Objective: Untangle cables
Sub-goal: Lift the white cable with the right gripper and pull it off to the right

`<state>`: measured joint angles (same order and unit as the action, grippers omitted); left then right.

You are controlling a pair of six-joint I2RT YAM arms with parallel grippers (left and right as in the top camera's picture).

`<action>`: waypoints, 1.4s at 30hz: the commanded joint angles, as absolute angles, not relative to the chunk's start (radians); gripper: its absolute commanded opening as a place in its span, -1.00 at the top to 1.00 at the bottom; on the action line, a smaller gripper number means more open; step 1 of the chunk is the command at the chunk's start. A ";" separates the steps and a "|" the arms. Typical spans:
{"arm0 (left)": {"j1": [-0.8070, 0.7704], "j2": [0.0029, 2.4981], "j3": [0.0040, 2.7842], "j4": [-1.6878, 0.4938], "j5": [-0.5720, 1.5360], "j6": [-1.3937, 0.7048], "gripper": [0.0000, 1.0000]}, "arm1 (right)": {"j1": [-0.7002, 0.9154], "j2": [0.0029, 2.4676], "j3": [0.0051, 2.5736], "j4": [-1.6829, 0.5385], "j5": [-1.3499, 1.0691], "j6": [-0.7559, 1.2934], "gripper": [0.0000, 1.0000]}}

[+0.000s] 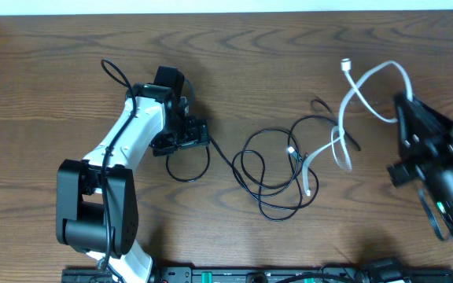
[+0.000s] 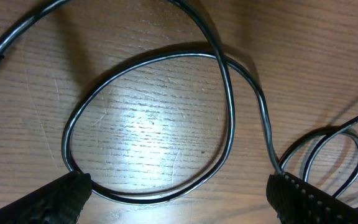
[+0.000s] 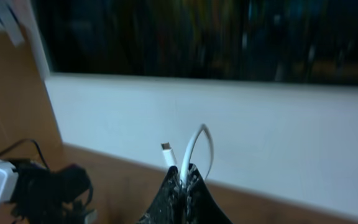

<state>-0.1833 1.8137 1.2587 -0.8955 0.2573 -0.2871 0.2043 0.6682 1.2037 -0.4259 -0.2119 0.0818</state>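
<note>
A thin black cable (image 1: 278, 177) lies in tangled loops at the table's middle, and one strand runs left to a small loop (image 1: 187, 167) under my left gripper (image 1: 189, 140). In the left wrist view the gripper (image 2: 179, 202) is open, its fingers (image 2: 58, 199) wide apart, and the lower arc of the black loop (image 2: 229, 112) lies between them on the wood. A white cable (image 1: 338, 145) crosses the black tangle and rises to my right gripper (image 1: 404, 106). The right gripper (image 3: 184, 173) is shut on the white cable (image 3: 190, 149), lifted off the table, with the white plug (image 3: 166, 152) sticking up beside it.
The wooden table (image 1: 53, 94) ends at a white strip (image 1: 211, 6) along the far edge. A black rail (image 1: 250, 275) runs along the near edge. The left arm's own thick wire (image 1: 116, 72) loops out behind it.
</note>
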 commanded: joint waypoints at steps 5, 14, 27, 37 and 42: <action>-0.183 1.810 1.260 -0.899 0.261 -0.274 -0.90 | 0.198 0.582 1.214 -0.352 -0.146 -0.035 0.98; -0.183 1.810 1.260 -0.899 0.261 -0.274 -0.90 | 0.198 0.582 1.214 -0.393 -0.047 -0.036 0.98; -0.183 1.810 1.260 -0.899 0.261 -0.274 -0.90 | 0.198 0.646 1.214 -0.134 0.591 -0.259 0.98; -0.183 1.810 1.260 -0.899 0.261 -0.274 -0.90 | 0.168 0.811 1.214 0.027 0.938 -0.470 0.98; -0.183 1.810 1.260 -0.899 0.261 -0.274 -0.91 | 0.043 0.944 1.214 0.029 0.952 -0.469 0.98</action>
